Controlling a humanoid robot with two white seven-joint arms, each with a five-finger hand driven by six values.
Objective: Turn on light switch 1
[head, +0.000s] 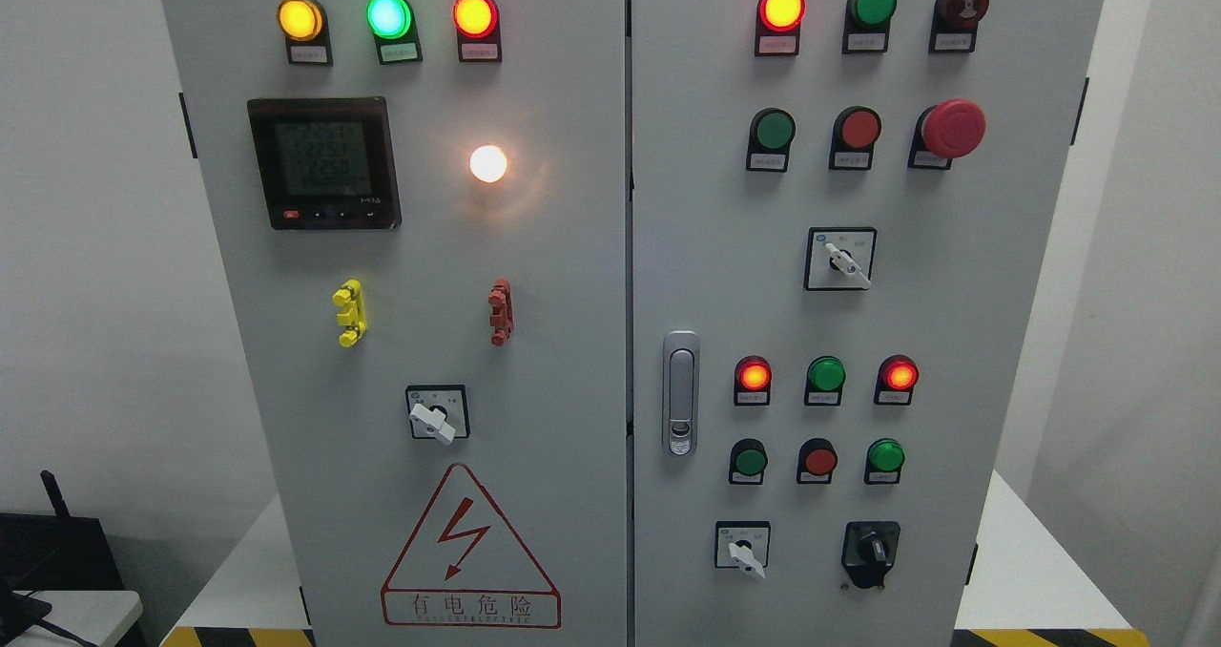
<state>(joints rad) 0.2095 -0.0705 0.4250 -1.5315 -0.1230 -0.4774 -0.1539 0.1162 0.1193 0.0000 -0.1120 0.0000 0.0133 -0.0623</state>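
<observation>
Here, the head view shows a grey cabinet point(572, 275) with two doors filling the frame, and no robot hand or arm in sight, so how far either hand is open cannot be told. Which control is "light switch 1" is not legible. Candidates are the rotary switches: one on the left door, lower centre point(437, 414), its white lever slanting down-right; one on the right door, mid-height point(839, 259); one at lower right point(742, 545); and a black knob point(871, 552) beside it. A white lamp point(488, 163) glows on the left door. With neither arm visible, no direction from hand to switch, and no nearer hand, can be judged.
</observation>
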